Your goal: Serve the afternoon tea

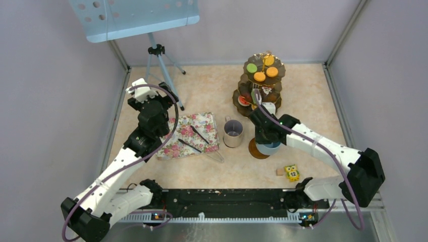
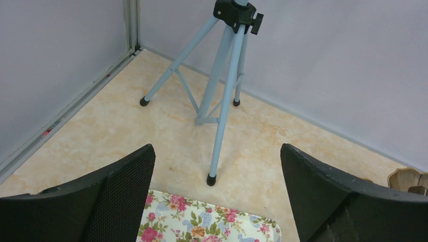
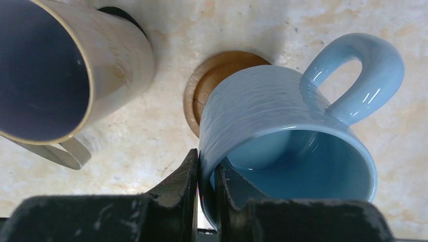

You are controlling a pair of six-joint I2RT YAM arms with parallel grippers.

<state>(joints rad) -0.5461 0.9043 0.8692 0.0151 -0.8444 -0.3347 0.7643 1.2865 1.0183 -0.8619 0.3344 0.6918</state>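
Note:
My right gripper is shut on the rim of the light blue cup, one finger inside and one outside. The cup hangs tilted over the brown saucer; whether its base touches the saucer I cannot tell. In the top view the cup and saucer lie just right of the grey mug. Behind them stands the dark three-tier stand, carrying a green round, orange rounds and a red one. My left gripper is open and empty above the flowered tray's far edge.
A flowered tray with two dark utensils lies left of the mug. A light blue tripod carries a perforated panel at the back left. A yellow owl block and a small wooden block sit front right.

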